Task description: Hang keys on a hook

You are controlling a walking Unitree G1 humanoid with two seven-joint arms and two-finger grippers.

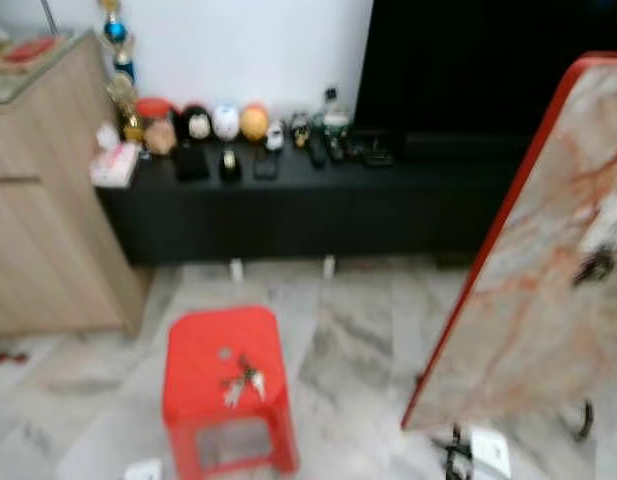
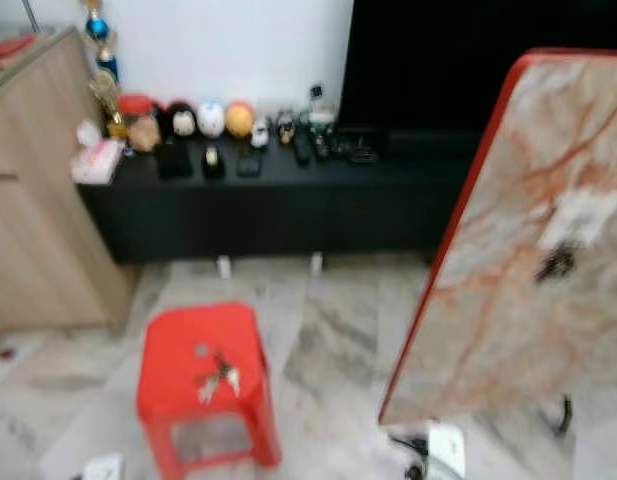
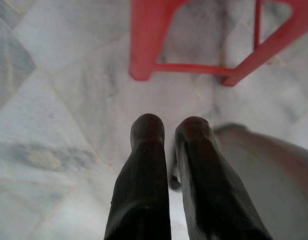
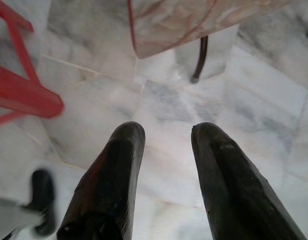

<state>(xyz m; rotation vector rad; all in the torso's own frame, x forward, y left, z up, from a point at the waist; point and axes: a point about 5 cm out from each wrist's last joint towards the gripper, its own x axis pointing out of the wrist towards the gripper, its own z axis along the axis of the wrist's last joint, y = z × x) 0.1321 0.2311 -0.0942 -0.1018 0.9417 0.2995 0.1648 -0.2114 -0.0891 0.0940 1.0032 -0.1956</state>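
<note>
One bunch of metal keys [image 1: 240, 381] lies on the flat square top of a red plastic stool [image 1: 203, 345], which stands on a glossy grey-veined marble floor [image 1: 348, 350]. To the right leans a marble-patterned board [image 1: 548, 270] with a red edge, carrying one dark hook [image 1: 593, 265]; open floor separates it from the stool. Behind runs a low black counter [image 1: 308, 205] with small ornaments. The left gripper [image 3: 168, 131] hangs over the floor, fingers almost together, empty. The right gripper [image 4: 166, 137] hangs likewise, fingers somewhat apart, empty.
</note>
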